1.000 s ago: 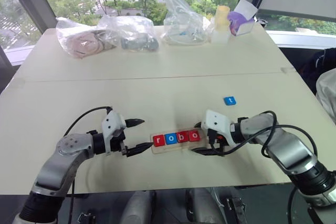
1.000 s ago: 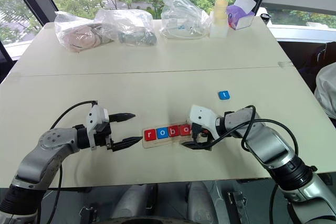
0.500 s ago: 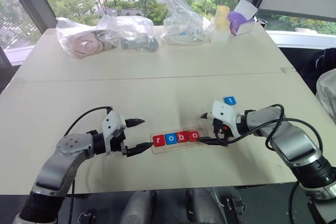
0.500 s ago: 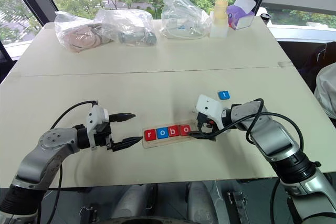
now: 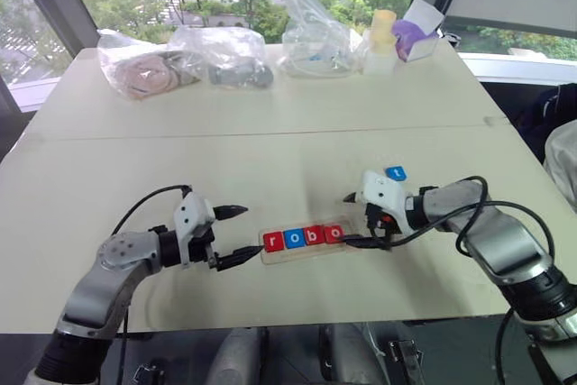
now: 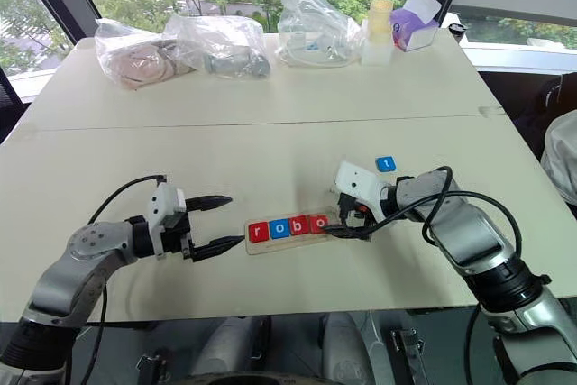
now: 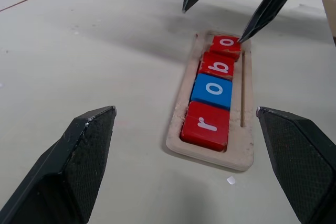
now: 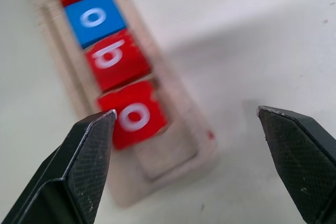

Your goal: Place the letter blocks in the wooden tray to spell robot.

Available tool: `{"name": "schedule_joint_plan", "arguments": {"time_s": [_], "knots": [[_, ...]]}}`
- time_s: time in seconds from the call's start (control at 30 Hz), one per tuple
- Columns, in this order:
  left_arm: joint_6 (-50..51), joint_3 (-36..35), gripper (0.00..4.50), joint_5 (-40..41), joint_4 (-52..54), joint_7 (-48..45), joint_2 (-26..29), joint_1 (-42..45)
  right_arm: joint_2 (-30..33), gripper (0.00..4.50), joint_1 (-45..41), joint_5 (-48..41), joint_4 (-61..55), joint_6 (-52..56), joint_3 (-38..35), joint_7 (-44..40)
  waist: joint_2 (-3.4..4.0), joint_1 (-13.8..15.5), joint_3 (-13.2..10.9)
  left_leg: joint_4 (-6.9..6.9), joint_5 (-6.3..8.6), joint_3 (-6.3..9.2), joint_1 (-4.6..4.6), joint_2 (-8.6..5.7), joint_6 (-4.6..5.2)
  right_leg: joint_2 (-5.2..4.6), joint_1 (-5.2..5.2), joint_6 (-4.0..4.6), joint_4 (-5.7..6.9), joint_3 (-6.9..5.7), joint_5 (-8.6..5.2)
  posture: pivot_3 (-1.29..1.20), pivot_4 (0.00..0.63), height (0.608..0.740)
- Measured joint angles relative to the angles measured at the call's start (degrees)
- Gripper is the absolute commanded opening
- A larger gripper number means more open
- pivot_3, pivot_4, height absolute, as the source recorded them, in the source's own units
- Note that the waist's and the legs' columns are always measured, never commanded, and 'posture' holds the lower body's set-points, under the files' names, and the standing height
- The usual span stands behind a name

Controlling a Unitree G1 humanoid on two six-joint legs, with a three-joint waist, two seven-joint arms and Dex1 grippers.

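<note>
The wooden tray point(image 5: 306, 254) lies near the table's front edge. In its slot four letter blocks sit in a row: a red r point(image 5: 273, 242), a blue o point(image 5: 294, 239), a red b point(image 5: 314, 236) and a red o point(image 5: 334, 233). That last block sits slightly tilted, and the slot's right end point(image 8: 168, 163) is bare. A blue t block point(image 5: 395, 173) lies alone on the table, beyond the tray to its right. My left gripper point(image 5: 252, 229) stands open just off the tray's left end. My right gripper point(image 5: 345, 220) is open at the tray's right end, one fingertip point(image 7: 247, 35) by the last o.
Clear plastic bags point(image 5: 221, 56) with items inside, a yellow-capped bottle point(image 5: 380, 41) and a purple box point(image 5: 413, 35) line the far edge of the table. A seam point(image 5: 270, 132) crosses the table. Bare tabletop surrounds the tray.
My right gripper has eased up and slightly back from the tray's right end. The blocks, the tray and my left gripper have stayed put.
</note>
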State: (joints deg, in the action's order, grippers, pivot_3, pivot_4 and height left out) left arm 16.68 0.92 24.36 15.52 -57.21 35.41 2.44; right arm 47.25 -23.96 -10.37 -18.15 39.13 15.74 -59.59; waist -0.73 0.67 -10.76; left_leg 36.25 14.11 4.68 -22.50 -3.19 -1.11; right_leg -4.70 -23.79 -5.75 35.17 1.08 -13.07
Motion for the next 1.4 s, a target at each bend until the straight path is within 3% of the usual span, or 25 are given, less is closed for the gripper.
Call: {"name": "schedule_joint_plan", "arguments": {"time_s": [0.7, 0.83, 1.07, 1.4], "knots": [[-2.4, 0.1, 4.5, -0.1, -2.0, -0.6, -0.1, -0.2, -1.0, 4.43, -0.7, 1.1, 1.0, -0.7, 1.1, 0.0, 0.0, 0.0, 0.0, 0.0, 0.0, 0.0, -0.01, 0.0, 0.0, -0.01, -0.01, 0.0, 0.0, 0.0, 0.0, 0.0, 0.15, 0.74], [-2.4, 0.1, 4.5, -0.1, -1.9, -0.4, -0.1, -0.2, -0.6, 4.43, -0.8, -0.2, 0.7, 0.3, -1.4, 0.2, 0.0, 0.0, 0.0, 0.01, 0.0, 0.0, 0.0, 0.0, 0.0, 0.0, 0.0, 0.0, 0.01, 0.0, 0.0, 0.0, 0.15, 0.74], [0.0, 0.3, 4.5, 0.0, -1.2, 0.4, -0.2, 1.8, -5.7, 4.43, -7.2, 1.0, 11.8, 5.7, -12.2, 14.6, 0.0, -0.1, 0.0, -0.04, 0.0, 0.01, 0.0, 0.01, 0.0, 0.02, -0.03, 0.02, 0.02, 0.01, 0.01, 0.0, 0.15, 0.74], [3.5, 1.1, 4.5, 0.1, -0.1, 1.5, -1.0, 4.8, -14.3, 4.43, -8.8, 4.7, 17.5, 21.5, -15.8, 34.1, 0.02, -0.1, 0.0, -0.07, -0.01, -0.04, -0.09, -0.02, -0.01, 0.01, -0.17, 0.0, 0.04, 0.06, 0.04, 0.0, 0.15, 0.74]]}}
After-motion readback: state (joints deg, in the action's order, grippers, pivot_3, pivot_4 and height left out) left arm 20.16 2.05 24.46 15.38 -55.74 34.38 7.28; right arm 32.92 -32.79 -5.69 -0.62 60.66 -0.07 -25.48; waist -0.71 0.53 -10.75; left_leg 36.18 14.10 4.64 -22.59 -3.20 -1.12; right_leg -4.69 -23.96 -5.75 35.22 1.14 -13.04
